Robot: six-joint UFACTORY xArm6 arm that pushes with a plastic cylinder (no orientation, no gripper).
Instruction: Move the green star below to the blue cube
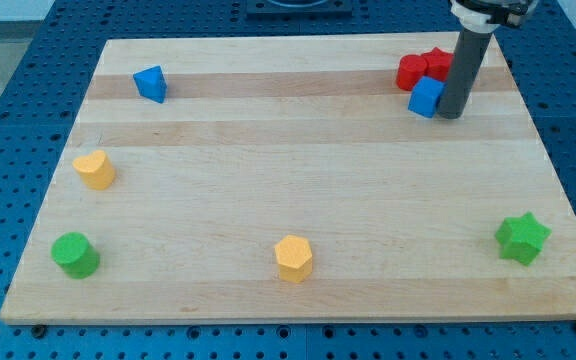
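- Nearest, a yellow block (294, 258) sits bottom centre; the green star (522, 239) sits lower right, untouched.
- Clawless, the rod's tip (451, 115) touches the blue cube (426, 97), upper right.
- Next, the tip likely circles beneath the star, pushing upward.

The wooden board (298, 150) carries blue (426, 96), red (413, 72), yellow (294, 258) and green blocks, including a green star (522, 238).

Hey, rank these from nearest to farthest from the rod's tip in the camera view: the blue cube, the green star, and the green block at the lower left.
From my tip:
1. Blue cube, right beside it on the view's left.
2. Green star, lower right.
3. Green block, far lower left.
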